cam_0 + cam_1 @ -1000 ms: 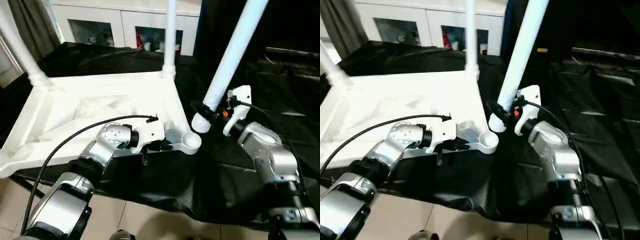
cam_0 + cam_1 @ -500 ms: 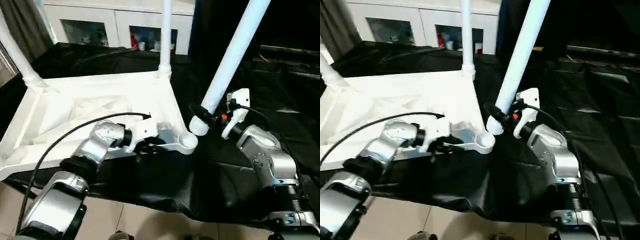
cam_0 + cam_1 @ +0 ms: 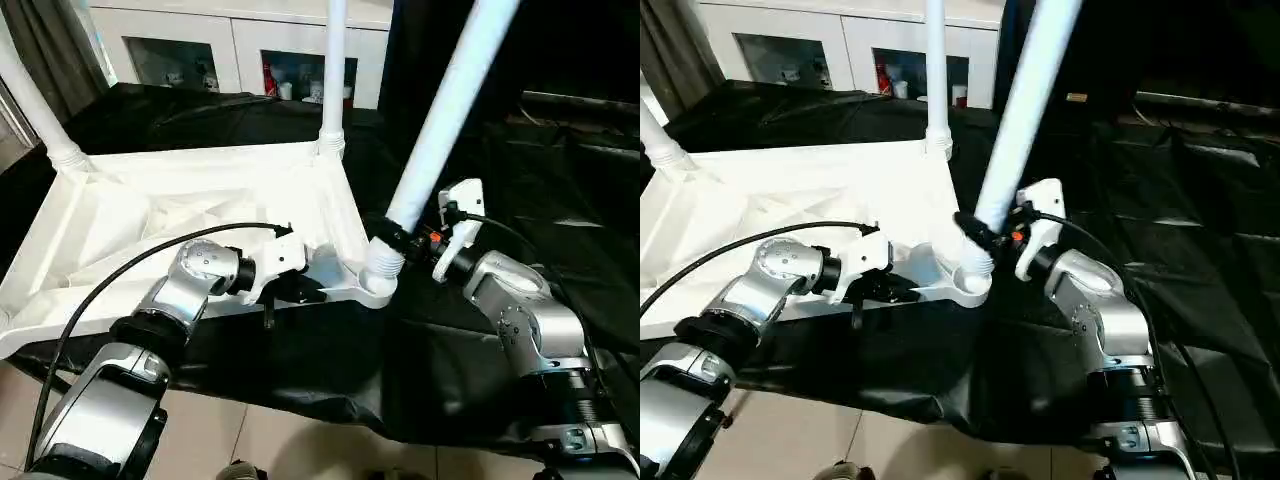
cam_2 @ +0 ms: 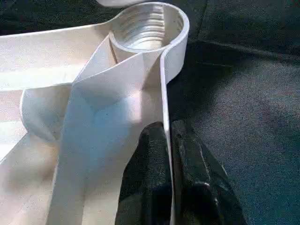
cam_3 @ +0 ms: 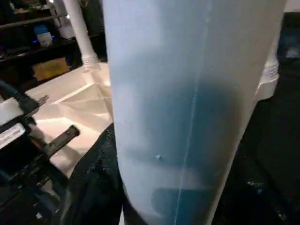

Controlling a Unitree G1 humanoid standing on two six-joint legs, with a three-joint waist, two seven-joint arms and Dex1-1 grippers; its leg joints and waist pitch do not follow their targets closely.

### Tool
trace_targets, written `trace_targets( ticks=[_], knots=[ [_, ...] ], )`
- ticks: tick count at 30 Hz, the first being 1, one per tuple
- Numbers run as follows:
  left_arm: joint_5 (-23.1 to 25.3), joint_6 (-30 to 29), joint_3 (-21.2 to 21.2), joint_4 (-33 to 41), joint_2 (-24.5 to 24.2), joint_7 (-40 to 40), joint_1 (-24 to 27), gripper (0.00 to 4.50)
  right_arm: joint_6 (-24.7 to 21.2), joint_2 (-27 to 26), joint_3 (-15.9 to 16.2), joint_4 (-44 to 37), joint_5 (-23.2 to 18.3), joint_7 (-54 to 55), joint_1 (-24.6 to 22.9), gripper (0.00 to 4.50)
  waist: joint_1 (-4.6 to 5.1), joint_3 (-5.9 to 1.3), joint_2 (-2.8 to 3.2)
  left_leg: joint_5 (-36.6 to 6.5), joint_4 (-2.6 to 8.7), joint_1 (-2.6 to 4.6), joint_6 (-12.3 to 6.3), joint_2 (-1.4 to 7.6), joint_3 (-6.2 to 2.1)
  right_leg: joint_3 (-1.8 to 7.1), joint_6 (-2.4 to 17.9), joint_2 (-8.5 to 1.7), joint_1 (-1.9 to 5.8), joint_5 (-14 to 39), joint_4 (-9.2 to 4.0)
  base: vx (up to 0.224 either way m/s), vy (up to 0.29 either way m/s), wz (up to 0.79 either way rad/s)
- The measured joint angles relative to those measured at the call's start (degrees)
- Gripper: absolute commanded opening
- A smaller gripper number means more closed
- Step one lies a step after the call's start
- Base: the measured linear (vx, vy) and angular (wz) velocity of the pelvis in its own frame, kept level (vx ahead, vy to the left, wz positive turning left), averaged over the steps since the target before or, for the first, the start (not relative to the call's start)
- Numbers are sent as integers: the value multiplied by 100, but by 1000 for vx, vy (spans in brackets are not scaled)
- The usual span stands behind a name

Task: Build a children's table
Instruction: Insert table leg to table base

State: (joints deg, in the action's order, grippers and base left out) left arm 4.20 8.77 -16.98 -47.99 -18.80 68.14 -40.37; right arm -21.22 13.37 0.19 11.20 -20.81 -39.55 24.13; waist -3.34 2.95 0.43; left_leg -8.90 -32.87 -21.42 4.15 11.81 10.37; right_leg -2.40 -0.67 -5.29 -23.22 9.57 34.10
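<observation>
1. The left gripper (image 4: 164,154) pinches the thin raised rim of the upturned white plastic rectangular table top (image 3: 150,215), just short of its round threaded corner socket (image 4: 147,26).
2. The right gripper (image 3: 392,236) clasps the fat lower end of a long tapered white tube leg (image 3: 440,115), tilted, its foot at that same socket.
3. The top lies on black cloth (image 3: 470,330); two more legs (image 3: 333,70) stand in far corners.

Domestic interior resembling a living room: a white cabinet (image 3: 240,50) with glass-fronted compartments holding small figurines stands against the back wall, a grey curtain (image 3: 50,50) hangs beside it, beige floor tiles (image 3: 290,440) lie below, and black sheeting (image 3: 520,220) drapes the furniture.
</observation>
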Motion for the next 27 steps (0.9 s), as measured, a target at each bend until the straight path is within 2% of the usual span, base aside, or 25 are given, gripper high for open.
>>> trace_targets(
  ticks=[9,17,27],
  knots=[
    [19,27,-2,70,-20,20,40,0,-544,260,236,-187,61,-94,-11,189,1,0,-16,0,0,3,0,0,4,4,-3,0,0,2,0,0,0,0],
    [24,26,-1,64,-35,14,37,0,-547,187,268,104,123,-94,115,189,13,0,-33,0,0,6,0,1,6,4,-3,0,0,2,2,0,0,0],
    [22,3,-1,63,-102,25,45,0,-281,-8,377,1191,309,-229,729,188,53,-9,-66,0,0,14,0,2,6,4,1,1,-1,-1,8,0,0,0]
  ],
)
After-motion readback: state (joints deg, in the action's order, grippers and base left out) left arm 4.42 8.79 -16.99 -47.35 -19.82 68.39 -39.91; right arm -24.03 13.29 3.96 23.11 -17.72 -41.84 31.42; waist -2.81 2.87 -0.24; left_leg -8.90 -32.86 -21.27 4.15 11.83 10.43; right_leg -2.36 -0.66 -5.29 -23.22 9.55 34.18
